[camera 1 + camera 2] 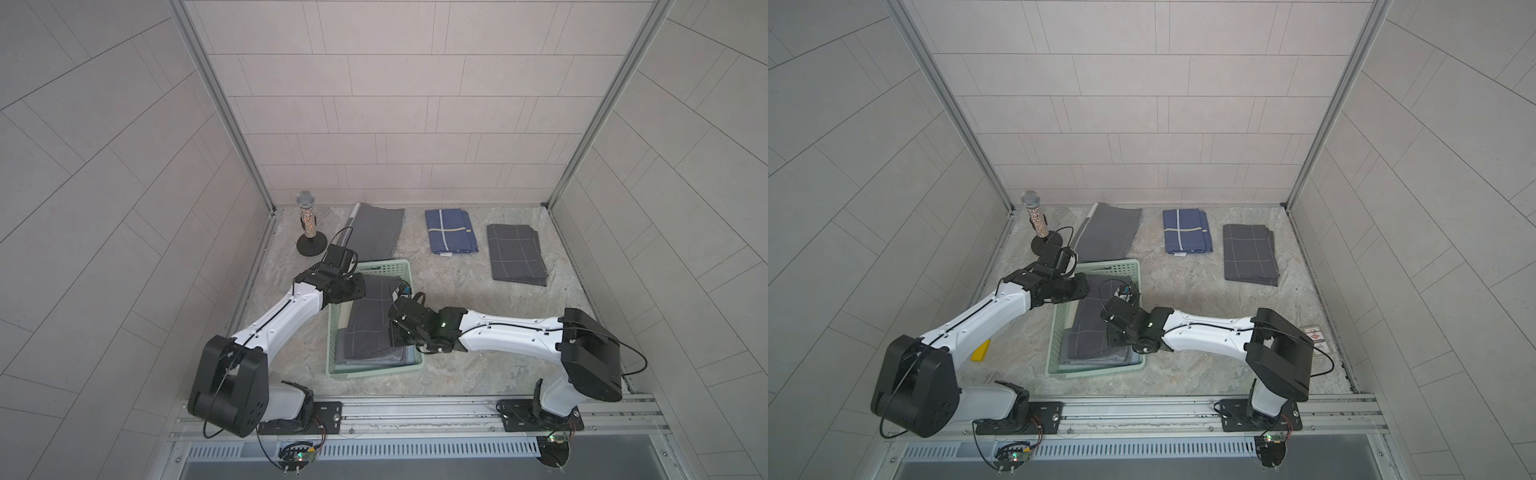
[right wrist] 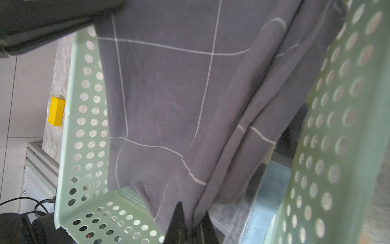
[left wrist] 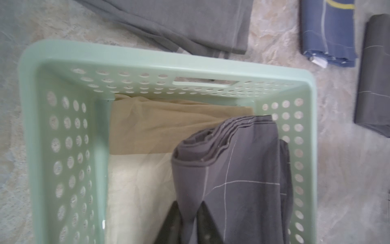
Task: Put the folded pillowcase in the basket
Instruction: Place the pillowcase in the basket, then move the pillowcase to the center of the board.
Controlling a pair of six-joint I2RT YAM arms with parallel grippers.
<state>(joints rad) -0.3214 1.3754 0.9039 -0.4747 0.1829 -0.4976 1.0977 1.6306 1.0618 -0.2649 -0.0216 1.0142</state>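
The marbled table (image 1: pixel 457 291) carries the mint-green basket (image 1: pixel 376 371), which both grippers reach into from opposite sides. Inside its perforated walls, stretched between the two grippers, is the pillowcase (image 1: pixel 370 328), dark grey with thin white check lines. It lies over a beige cloth (image 3: pixel 168 126) near the left gripper and a light blue cloth (image 2: pixel 272 190) near the right one.

The left gripper (image 3: pixel 188 203) has a fold of the pillowcase between its two dark fingers, and so has the right gripper (image 2: pixel 193 208). The gaps are narrow, but the wrist views are too close and blurred to tell whether either pair is pressing the fabric.

Past the basket's far rim from the left gripper lies a plain grey cloth (image 1: pixel 376 230). Farther off towards the right gripper's side lie a folded blue cloth (image 1: pixel 449 230) and a folded grey checked cloth (image 1: pixel 515 255). A microphone on a stand (image 1: pixel 307 220) is beyond the left gripper, and a yellow block (image 1: pixel 980 350) lies outside the basket wall behind it.
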